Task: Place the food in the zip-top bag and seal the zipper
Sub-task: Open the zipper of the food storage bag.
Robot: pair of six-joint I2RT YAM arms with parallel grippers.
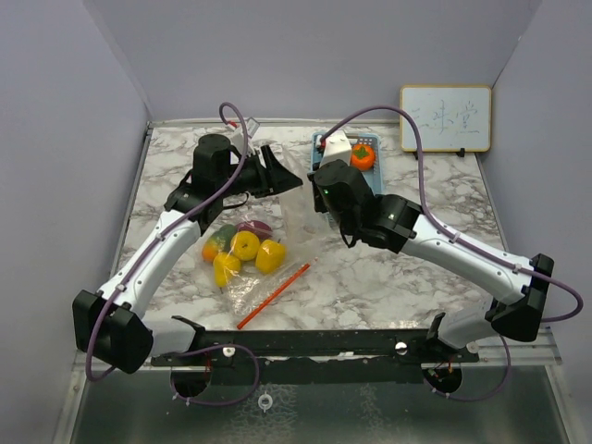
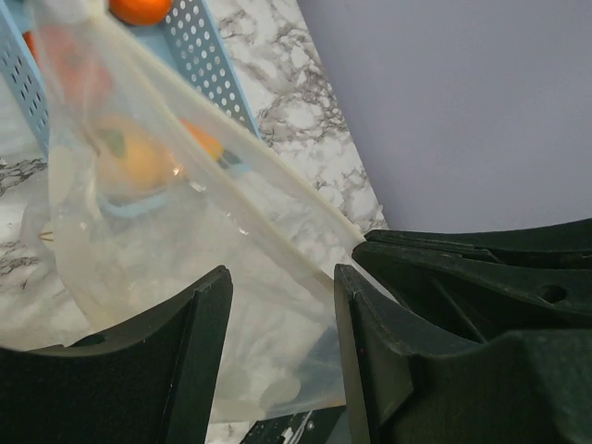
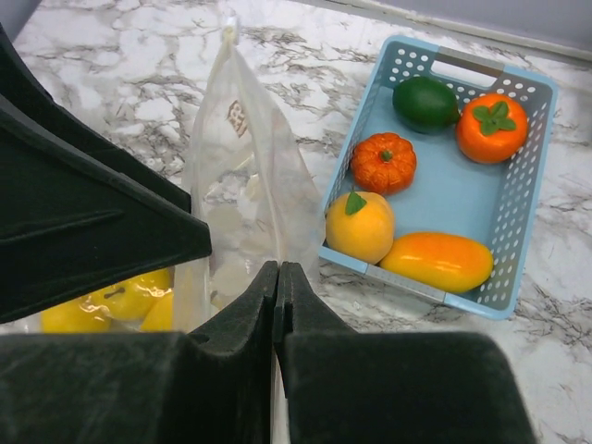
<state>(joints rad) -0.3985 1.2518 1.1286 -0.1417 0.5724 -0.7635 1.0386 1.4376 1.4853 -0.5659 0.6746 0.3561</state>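
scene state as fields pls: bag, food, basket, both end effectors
bag: clear, one end held up off the table
food in bag: several pieces, mostly yellow
basket: light blue, beside the raised bag end
left in basket: lime, persimmon, pumpkin, peach, mango
left end effector: open, straddling bag film
right end effector: shut on bag edge

A robot lab cell: plain lilac walls (image 1: 305,55) box in a marble-print desk (image 1: 370,277), left arm (image 1: 153,254) and right arm (image 1: 453,245) bolted to a bottom rail (image 1: 314,344), small whiteboard (image 1: 445,117) at upper right.
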